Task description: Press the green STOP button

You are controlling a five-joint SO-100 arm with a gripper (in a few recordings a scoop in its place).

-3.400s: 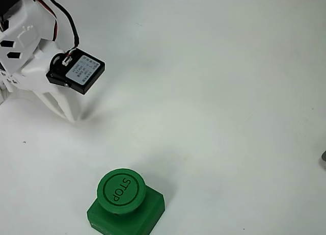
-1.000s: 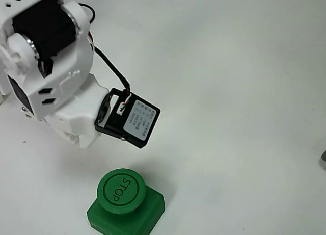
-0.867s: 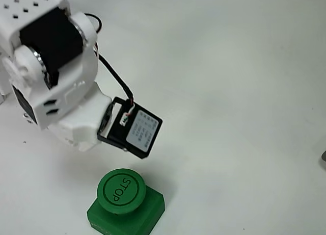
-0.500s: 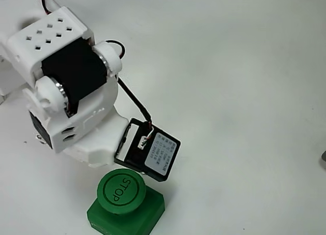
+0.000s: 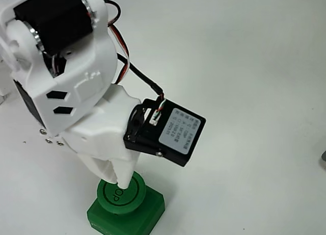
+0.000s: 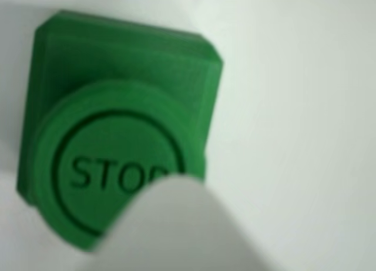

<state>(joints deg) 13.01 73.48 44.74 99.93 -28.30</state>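
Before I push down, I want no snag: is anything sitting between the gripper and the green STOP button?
Nothing visible. In the fixed view the gripper has its white tip right over the green STOP button, on its cap. The wrist view shows the cap just beyond the blurred fingertip, with bare white table around it.

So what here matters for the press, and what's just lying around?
For the job:
- green STOP button, on the table
- gripper, white tip over the button's cap; contact unclear

Not part of it:
- white table
- small dark object at the fixed view's right edge, too cut off to identify
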